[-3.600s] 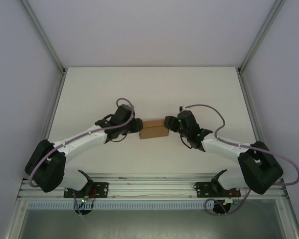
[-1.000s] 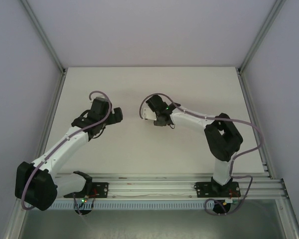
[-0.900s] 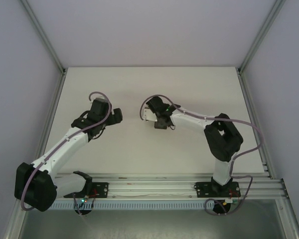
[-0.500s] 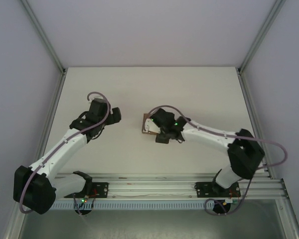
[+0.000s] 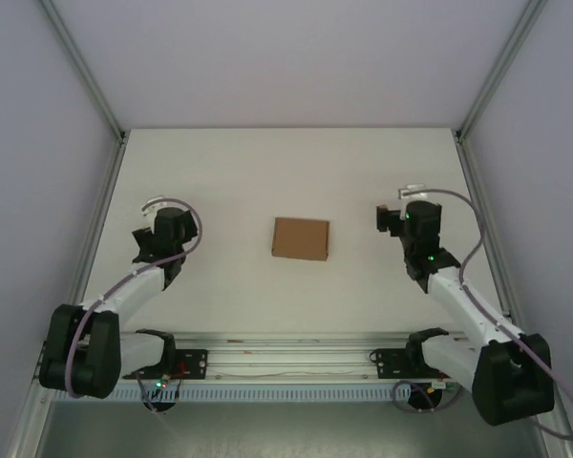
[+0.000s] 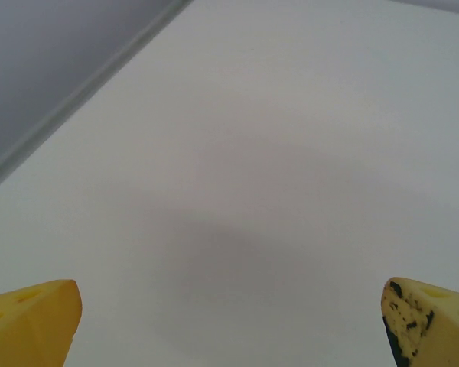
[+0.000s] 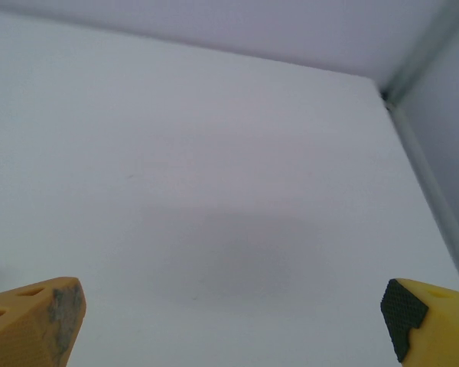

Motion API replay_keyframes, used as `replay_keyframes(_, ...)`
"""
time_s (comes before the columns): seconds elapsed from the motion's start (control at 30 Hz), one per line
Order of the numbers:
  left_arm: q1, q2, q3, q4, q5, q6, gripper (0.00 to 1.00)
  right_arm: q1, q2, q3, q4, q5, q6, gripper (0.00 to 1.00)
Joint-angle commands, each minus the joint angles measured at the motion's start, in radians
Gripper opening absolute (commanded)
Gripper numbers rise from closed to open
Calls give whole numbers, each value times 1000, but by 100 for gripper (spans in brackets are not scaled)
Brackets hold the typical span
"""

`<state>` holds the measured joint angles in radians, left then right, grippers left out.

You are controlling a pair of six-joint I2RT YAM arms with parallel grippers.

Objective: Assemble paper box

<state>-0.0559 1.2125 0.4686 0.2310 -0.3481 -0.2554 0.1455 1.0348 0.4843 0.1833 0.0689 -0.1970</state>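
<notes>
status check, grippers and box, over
Left gripper open, right gripper open, neither touching box. Box flat on table, looks closed. Nothing in the way.

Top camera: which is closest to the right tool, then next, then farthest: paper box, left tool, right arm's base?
From the right tool:
1. paper box, mid-table, to its left.
2. right arm's base, at the near edge.
3. left tool, far left side.
</notes>
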Motion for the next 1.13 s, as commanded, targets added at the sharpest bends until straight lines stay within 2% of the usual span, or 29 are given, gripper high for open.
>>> replay_keyframes(0.0,22,32,-35,316,55,127,100,-71,38,-111,328,-87,160,100)
replay_keyframes(0.13,24,128,-160,630,114,194,100,-99,186,-202,611,-89,134,100)
replay_keyframes(0.2,24,110,-150,592,147,217,100,-118,294,-191,673,-145,139,100)
replay_keyframes(0.27,30,172,-215,783,123,223,100,-136,431,-167,759,-138,160,100)
replay_keyframes(0.3,47,236,-247,907,131,209,100,-153,479,-148,781,-131,188,100)
replay_keyframes(0.33,60,302,-265,1006,160,210,100,-171,485,-117,731,-147,206,100)
replay_keyframes(0.37,63,351,-258,1072,156,220,100,-194,450,-86,603,-182,216,100)
replay_keyframes(0.4,65,323,-230,965,166,212,100,-198,459,-94,634,-189,216,100)
replay_keyframes(0.43,66,275,-179,782,171,188,100,-198,482,-112,713,-191,223,100)
replay_keyframes(0.47,64,295,-147,763,142,196,100,-198,474,-109,692,-189,221,100)
replay_keyframes(0.5,51,319,-171,853,135,217,100,-197,455,-95,631,-190,216,100)
replay_keyframes(0.53,53,323,-169,855,138,218,100,-198,458,-96,638,-185,217,100)
replay_keyframes(0.6,54,292,-148,754,143,200,100,-198,469,-105,677,-184,220,100)
replay_keyframes(0.67,53,312,-164,825,142,214,100,-198,459,-97,643,-183,219,100)
replay_keyframes(0.73,53,294,-150,766,144,204,100,-197,464,-101,662,-184,219,100)
replay_keyframes(0.8,53,307,-159,804,142,213,100,-199,462,-98,648,-184,219,100)
replay_keyframes(1.1,53,299,-154,782,143,208,100,-198,461,-98,650,-182,219,100)
